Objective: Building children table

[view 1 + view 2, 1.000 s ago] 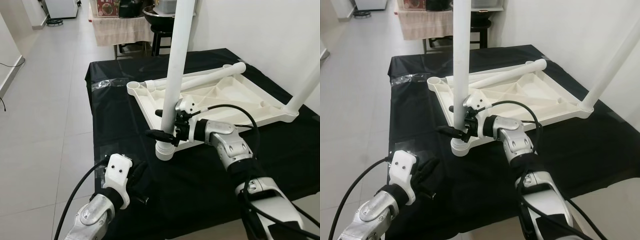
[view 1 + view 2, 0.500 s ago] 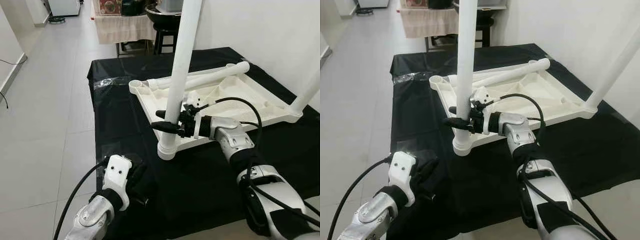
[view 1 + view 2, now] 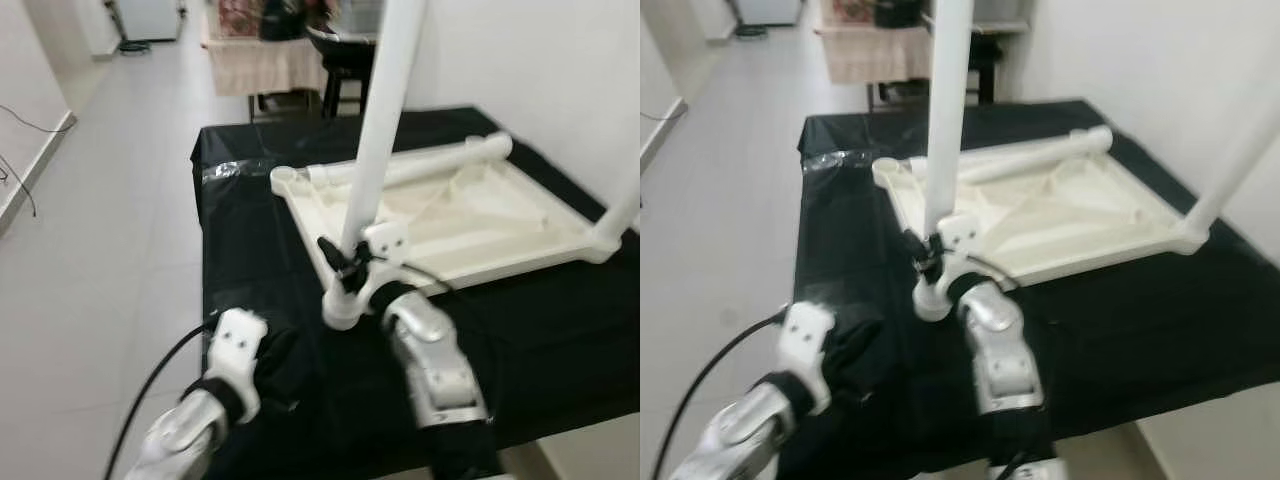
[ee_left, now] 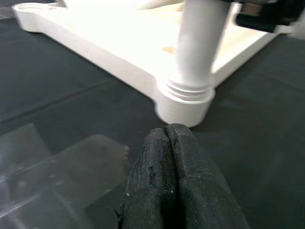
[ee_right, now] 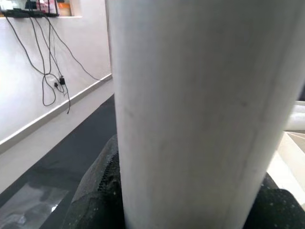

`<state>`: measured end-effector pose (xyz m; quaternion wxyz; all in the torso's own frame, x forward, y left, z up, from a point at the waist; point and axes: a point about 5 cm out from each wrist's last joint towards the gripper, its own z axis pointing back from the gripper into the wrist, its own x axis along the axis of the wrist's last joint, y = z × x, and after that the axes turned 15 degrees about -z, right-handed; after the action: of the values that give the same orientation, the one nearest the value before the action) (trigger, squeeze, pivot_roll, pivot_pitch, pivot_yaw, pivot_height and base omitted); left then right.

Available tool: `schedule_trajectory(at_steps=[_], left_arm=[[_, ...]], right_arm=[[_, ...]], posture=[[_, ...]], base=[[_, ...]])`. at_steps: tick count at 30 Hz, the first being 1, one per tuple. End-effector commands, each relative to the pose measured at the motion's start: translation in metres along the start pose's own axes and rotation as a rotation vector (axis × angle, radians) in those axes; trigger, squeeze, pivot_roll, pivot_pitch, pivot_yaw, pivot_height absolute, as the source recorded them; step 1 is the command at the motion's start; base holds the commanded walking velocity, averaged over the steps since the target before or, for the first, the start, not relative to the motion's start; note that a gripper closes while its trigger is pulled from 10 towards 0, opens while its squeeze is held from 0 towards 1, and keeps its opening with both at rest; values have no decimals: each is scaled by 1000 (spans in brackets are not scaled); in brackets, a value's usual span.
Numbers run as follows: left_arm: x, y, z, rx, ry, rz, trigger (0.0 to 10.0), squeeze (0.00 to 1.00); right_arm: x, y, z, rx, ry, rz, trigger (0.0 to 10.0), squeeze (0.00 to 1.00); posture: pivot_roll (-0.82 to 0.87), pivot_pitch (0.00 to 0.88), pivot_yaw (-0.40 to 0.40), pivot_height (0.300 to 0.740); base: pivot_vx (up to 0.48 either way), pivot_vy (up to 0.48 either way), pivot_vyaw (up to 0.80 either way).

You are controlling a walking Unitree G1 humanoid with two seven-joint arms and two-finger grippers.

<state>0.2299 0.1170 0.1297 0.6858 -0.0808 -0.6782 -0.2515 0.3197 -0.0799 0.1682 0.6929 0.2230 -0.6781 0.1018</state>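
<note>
A table draped in a black cloth (image 3: 250,250) stands on a pale tiled floor (image 3: 110,200) beside a white wall (image 3: 520,60). A strip of clear tape (image 3: 228,171) lies across the cloth near its far left corner. Beyond the table, a second table with a pale cloth (image 3: 262,62) and a dark stool (image 3: 345,60) stand at the back of the room.

The white plastic children's tabletop (image 3: 470,215) lies upside down on the black cloth, ribbed underside facing up. One white leg (image 3: 385,130) stands upright in the near corner socket (image 3: 340,308); the left wrist view shows its threaded collar (image 4: 187,90) seated on that socket. A second leg (image 3: 625,200) rises from the right corner, and a loose leg (image 3: 420,165) lies flat along the tabletop's far edge.

The right gripper (image 3: 345,272) is at the base of the upright leg, just above the socket; its black fingers (image 5: 102,176) sit on either side of the leg, pinching it, as the right wrist view shows at close range.

The left gripper (image 4: 169,167) rests low over the black cloth near the table's front edge, just beside the corner socket but apart from it. Its two fingers (image 4: 152,171) are pressed together with nothing between them.
</note>
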Motion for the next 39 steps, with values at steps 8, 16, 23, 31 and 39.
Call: schedule_trajectory(at_steps=[8, 16, 23, 31, 39], left_arm=[[-2, 1, -3, -6, 9, -2, 10000, 0], [-1, -2, -5, -10, 4, 5, 10000, 0], [0, -4, -6, -11, 0, 14, 10000, 0], [0, -6, -7, -7, 1, 18, 10000, 0], [0, -7, -7, 0, 1, 18, 10000, 0]], right_arm=[[-36, 6, 12, 16, 227, -45, 10000, 0], [-3, 2, 0, 433, 143, -122, 10000, 1000], [11, -23, -6, 754, 296, 34, 10000, 0], [25, -25, -27, 865, 372, 8, 10000, 0], [34, -24, -39, 932, 381, -28, 0, 0]], posture=[[31, 82, -49, 740], [10, 89, -48, 740], [26, 92, -66, 740], [45, 87, -79, 740], [59, 89, -83, 740]], base=[[0, 0, 0], [0, 0, 0], [0, 0, 0], [0, 0, 0], [0, 0, 0]])
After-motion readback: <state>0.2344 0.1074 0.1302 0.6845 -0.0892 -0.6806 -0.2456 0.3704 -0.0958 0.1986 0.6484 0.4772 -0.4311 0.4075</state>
